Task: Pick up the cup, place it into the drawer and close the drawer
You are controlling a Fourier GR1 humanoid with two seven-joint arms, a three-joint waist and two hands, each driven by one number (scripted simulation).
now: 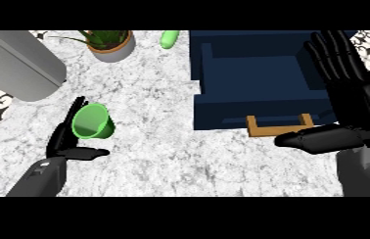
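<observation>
A green cup (92, 121) lies tilted on the marble counter at the left, its mouth facing toward me. My left hand (66, 140) is right beside it, fingers straight along its left side and thumb stretched out below it, open. The dark blue drawer (253, 81) stands pulled out at the upper right, with a tan wooden handle (280, 126) on its front. My right hand (339, 86) is raised over the drawer's right side, fingers straight and pointing up, thumb out to the left near the handle, holding nothing.
A potted plant (110, 44) stands at the back of the counter. A small green object (169, 38) lies to the right of the plant. A large grey cylinder (25, 66) occupies the upper left corner. Bare marble spreads between cup and drawer.
</observation>
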